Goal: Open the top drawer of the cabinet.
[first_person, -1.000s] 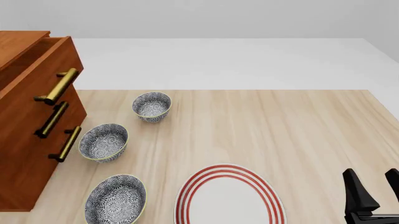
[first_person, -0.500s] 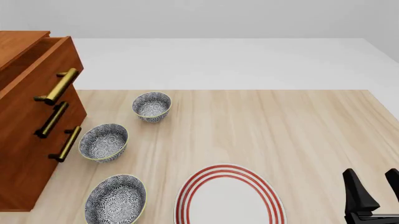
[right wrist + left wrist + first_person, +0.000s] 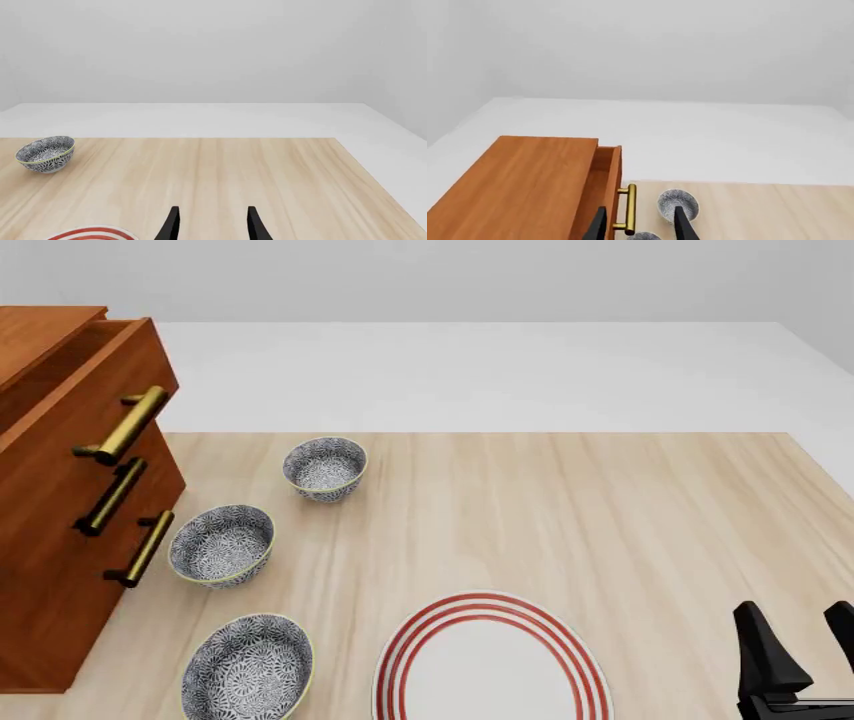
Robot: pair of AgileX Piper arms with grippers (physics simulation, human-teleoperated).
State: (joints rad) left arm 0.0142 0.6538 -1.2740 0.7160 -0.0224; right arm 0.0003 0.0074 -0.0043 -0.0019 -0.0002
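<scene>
The cabinet (image 3: 54, 570) stands at the table's left edge, reddish-brown, with three brass bar handles. Its top drawer (image 3: 83, 380) sticks out a little past the two below, handle (image 3: 127, 425) facing the table. In the left wrist view I look down on the cabinet top (image 3: 520, 190) and the drawer's handle (image 3: 629, 210). My left gripper (image 3: 639, 227) is open, its fingers framing the handle from a distance without touching it; it is outside the front view. My right gripper (image 3: 803, 650) is open and holds nothing at the front right.
Three patterned bowls (image 3: 324, 468) (image 3: 222, 544) (image 3: 248, 665) line up on the table just right of the cabinet. A red-ringed white plate (image 3: 487, 665) lies at the front centre. The right wrist view shows the far bowl (image 3: 45, 153) and the plate's rim (image 3: 93, 233).
</scene>
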